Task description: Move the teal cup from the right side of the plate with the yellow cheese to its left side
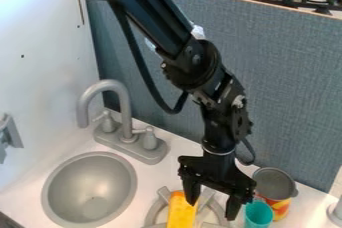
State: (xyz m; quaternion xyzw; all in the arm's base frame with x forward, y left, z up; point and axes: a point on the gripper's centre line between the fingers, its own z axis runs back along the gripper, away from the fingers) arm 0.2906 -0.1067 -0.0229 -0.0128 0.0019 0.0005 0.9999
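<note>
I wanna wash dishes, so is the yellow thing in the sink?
No, the yellow thing is over the gray burner, outside the sink, near the end effector.

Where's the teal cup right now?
Camera view, bottom edge, right of centre: teal cup is just to the image right of the gripper, beside the red-and-yellow can.

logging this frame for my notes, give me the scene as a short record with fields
gripper: black two-finger gripper, fingers apart, over the counter
nearest thing: yellow oblong item by one finger; contact unclear
under the item: gray toy burner grate
beside the gripper: teal cup, with an open can behind it
other side: round gray sink basin, gray two-handled faucet behind it
</note>
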